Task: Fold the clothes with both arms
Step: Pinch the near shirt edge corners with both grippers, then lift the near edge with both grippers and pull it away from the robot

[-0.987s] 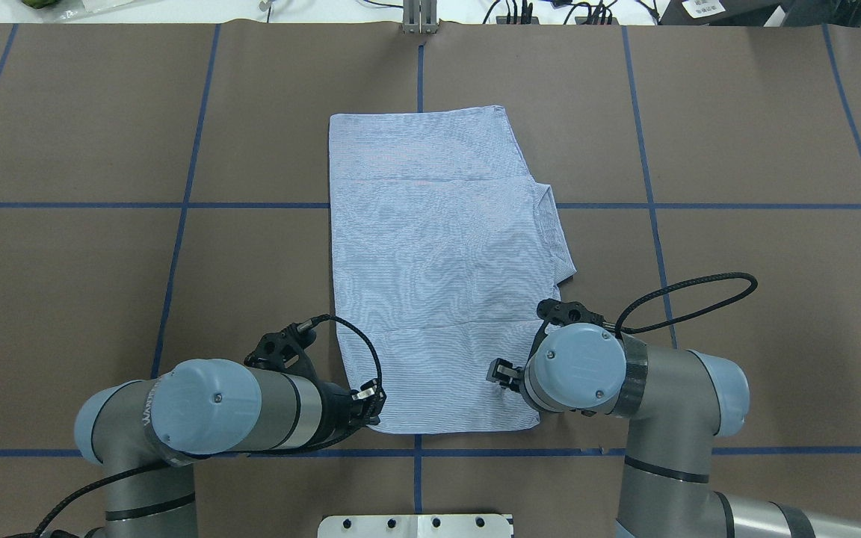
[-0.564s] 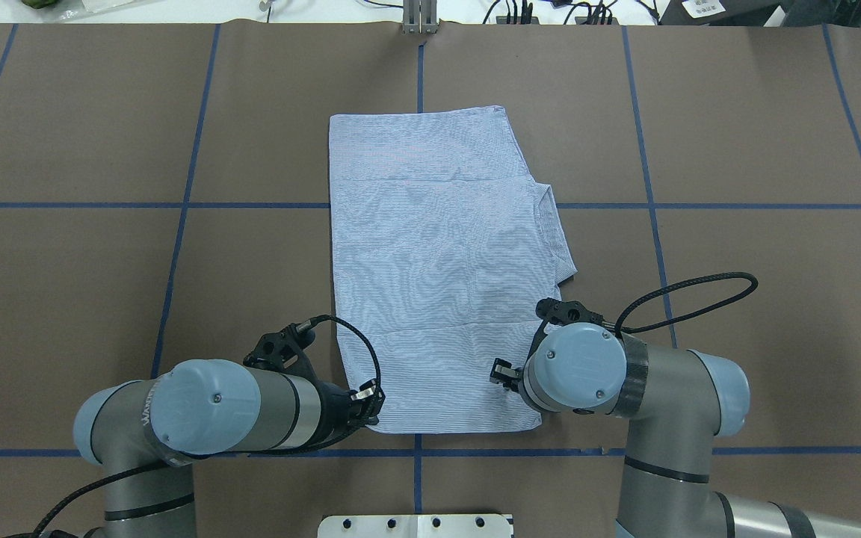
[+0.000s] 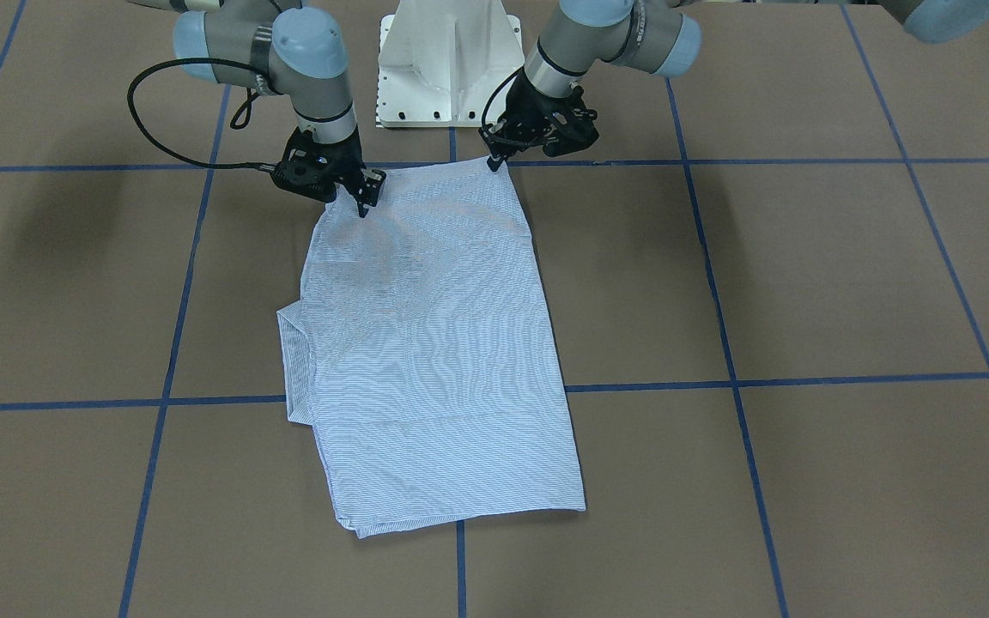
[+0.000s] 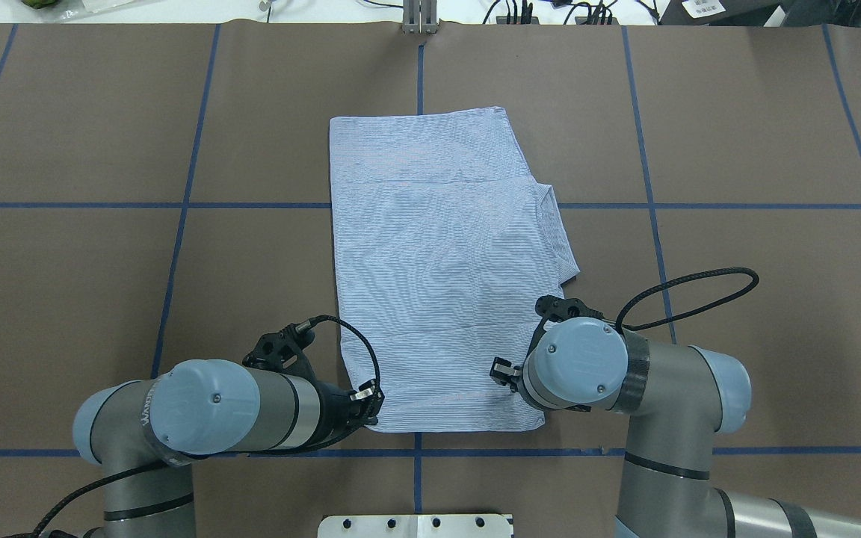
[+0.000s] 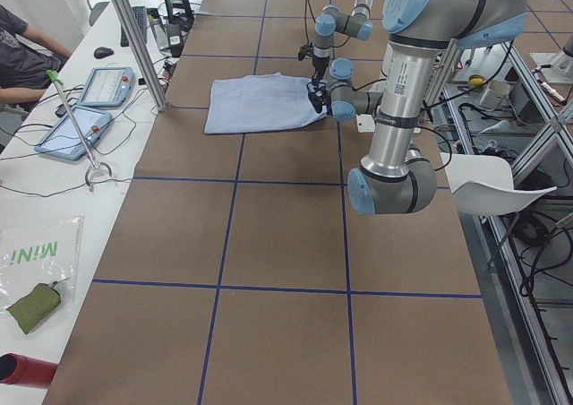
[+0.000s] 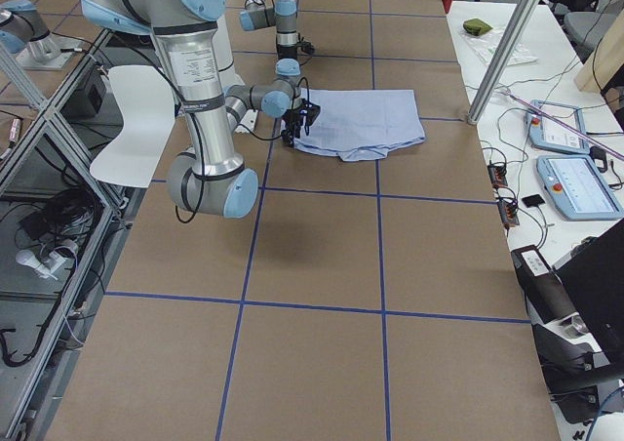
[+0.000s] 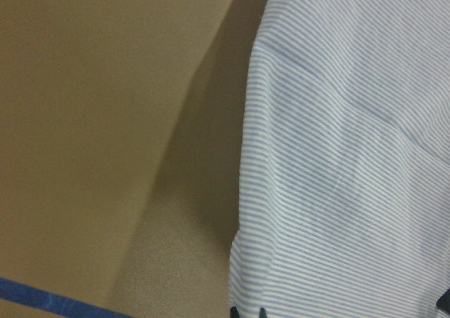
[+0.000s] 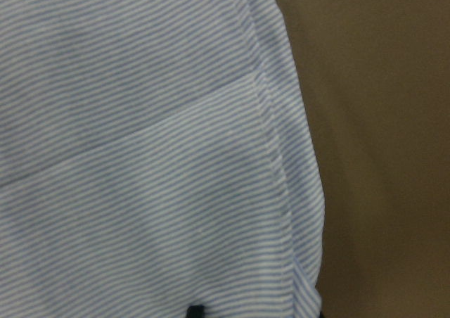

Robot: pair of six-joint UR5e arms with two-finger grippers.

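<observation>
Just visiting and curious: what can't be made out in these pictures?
Left gripper: grip on the shirt, cut off by the left wrist view's bottom edge.
Right gripper: the same; the overhead view's wrist cap covers it.
Side views: both grippers too small.
Shirt's underside: against the table.

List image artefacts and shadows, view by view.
Overhead exterior: moiré swirls across the shirt, stripes not resolved. Front-facing: the same moiré, soft arm shadows on the table. Left wrist: slightly soft, stripes resolved, dark shadow beside the shirt's edge.

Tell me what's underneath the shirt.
Brown table paper with blue tape lines shows all around the shirt, the lines running under it. Anything else beneath is hidden by the cloth.
</observation>
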